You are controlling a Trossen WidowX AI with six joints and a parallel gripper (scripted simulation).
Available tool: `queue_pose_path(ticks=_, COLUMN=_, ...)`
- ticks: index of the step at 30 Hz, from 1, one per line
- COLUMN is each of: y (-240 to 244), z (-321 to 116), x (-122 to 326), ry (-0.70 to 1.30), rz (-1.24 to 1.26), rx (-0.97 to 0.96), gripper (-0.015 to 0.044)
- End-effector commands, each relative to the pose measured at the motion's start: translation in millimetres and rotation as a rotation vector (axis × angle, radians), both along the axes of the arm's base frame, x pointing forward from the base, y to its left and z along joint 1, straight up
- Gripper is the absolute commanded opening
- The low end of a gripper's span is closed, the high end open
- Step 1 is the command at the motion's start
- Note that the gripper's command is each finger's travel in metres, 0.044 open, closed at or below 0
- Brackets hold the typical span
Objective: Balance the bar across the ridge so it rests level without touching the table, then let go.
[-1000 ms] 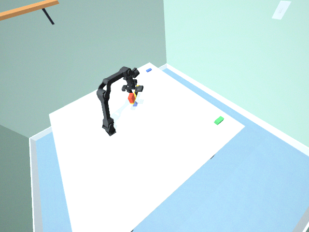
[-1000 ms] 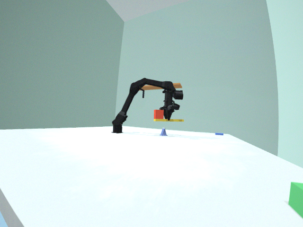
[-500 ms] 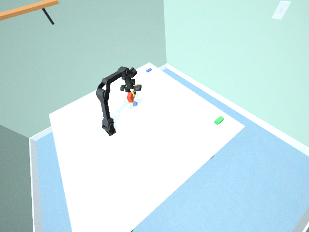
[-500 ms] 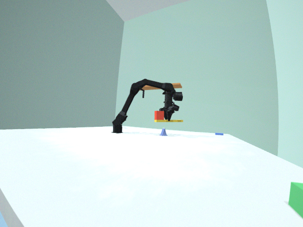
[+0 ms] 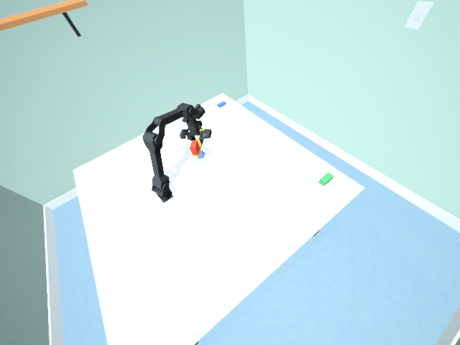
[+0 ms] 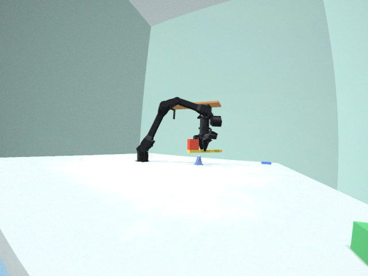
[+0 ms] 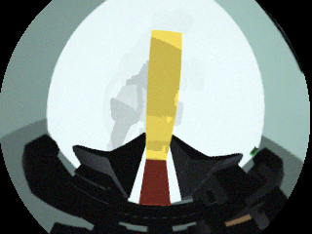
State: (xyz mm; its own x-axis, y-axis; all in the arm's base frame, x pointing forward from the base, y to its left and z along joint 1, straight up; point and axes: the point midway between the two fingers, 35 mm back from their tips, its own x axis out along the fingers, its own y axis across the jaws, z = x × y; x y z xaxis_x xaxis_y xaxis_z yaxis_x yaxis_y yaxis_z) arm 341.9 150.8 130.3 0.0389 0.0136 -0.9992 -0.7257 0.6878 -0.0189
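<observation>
The fingers are gripping the yellow bar above the blue ridge. Beneath them, the white tabletop is spreading out; pale green walls are rising beyond, and blue floor is showing below.

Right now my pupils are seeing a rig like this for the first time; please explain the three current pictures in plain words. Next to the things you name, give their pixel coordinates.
The machine is a jointed black robot arm point(image 5: 157, 159) point(image 6: 156, 125) standing on a white table point(image 5: 178, 259) point(image 6: 148, 222). The first picture looks down from above, the second across the tabletop, the third from the arm's wrist.

Its two-fingered black gripper point(image 6: 204, 149) point(image 7: 158, 136) is closed on a long flat yellow bar point(image 6: 212, 150) point(image 7: 164, 83), with a red block point(image 5: 194, 147) point(image 6: 192, 144) on one end. Below, a small blue pointed ridge point(image 5: 201, 154) point(image 6: 198, 160) stands on the table, not touching the bar. Farther off lie a blue block point(image 5: 221, 104) point(image 6: 265, 163) and a green block point(image 5: 325, 179) point(image 6: 360, 240).
</observation>
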Motion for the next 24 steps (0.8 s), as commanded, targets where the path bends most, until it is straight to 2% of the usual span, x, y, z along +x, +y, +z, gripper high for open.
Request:
queue_pose_path(ticks=1, y=0.0, z=-7.0, x=-0.6, ry=0.002, rz=-0.003, rx=0.003, gripper=0.0000)
queue_pose_path(ticks=24, y=-0.2, z=-12.4, x=-0.9, ry=0.002, rz=-0.003, rx=0.003, gripper=0.0000)
